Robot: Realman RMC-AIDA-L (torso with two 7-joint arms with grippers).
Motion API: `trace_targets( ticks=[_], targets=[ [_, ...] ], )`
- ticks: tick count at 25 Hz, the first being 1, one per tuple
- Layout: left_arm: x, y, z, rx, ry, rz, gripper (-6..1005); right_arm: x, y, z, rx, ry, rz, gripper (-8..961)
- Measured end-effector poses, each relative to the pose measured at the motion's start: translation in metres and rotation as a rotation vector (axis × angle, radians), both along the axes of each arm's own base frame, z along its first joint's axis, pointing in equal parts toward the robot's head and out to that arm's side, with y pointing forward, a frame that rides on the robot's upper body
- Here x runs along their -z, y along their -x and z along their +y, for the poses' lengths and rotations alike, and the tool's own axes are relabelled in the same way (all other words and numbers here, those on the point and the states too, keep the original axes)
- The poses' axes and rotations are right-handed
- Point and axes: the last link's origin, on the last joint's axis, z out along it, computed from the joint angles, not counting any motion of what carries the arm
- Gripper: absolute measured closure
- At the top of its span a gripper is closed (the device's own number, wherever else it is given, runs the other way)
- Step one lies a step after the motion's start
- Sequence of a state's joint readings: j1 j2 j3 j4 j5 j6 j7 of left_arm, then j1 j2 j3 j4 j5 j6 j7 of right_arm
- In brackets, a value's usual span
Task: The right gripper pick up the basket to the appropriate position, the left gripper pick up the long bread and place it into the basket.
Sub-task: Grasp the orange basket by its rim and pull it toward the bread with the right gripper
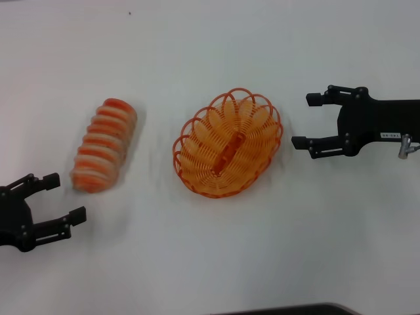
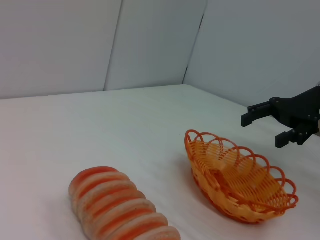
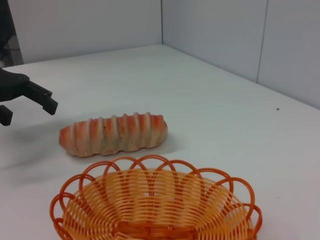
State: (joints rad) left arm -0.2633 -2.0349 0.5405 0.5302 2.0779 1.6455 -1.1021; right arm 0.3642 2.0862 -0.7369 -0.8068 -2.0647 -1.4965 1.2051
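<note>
The orange wire basket (image 1: 228,146) sits empty on the white table, middle of the head view; it also shows in the left wrist view (image 2: 239,183) and the right wrist view (image 3: 155,207). The long bread (image 1: 104,145), cream with orange-red ridges, lies to its left, seen too in the left wrist view (image 2: 122,210) and the right wrist view (image 3: 114,133). My right gripper (image 1: 306,120) is open, just right of the basket rim, apart from it. My left gripper (image 1: 64,197) is open and empty, below and left of the bread's near end.
The white table (image 1: 210,52) stretches all around. Grey-white wall panels (image 2: 150,40) stand behind it. A dark edge (image 1: 295,310) shows at the near side of the table.
</note>
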Motion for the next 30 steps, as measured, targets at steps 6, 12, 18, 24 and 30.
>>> trace_targets(
  ticks=[6, 12, 18, 24, 30],
  targets=[
    [0.002, -0.001, 0.001, 0.006, 0.006, -0.002, 78, -0.001, -0.001, -0.001, 0.006, -0.004, 0.003, 9],
    [-0.001, -0.004, 0.002, 0.010, -0.023, -0.021, 78, -0.008, 0.006, 0.010, 0.137, -0.037, 0.136, 10],
    [-0.005, -0.009, 0.002, 0.040, -0.065, -0.059, 78, -0.026, 0.031, 0.045, 0.412, 0.045, 0.234, 11],
    [-0.003, -0.012, 0.002, 0.059, -0.073, -0.063, 79, -0.032, 0.062, 0.083, 0.648, 0.126, 0.099, 11],
    [0.000, -0.013, 0.000, 0.069, -0.070, -0.062, 78, -0.020, 0.100, 0.098, 0.684, 0.201, -0.084, 11]
  ],
)
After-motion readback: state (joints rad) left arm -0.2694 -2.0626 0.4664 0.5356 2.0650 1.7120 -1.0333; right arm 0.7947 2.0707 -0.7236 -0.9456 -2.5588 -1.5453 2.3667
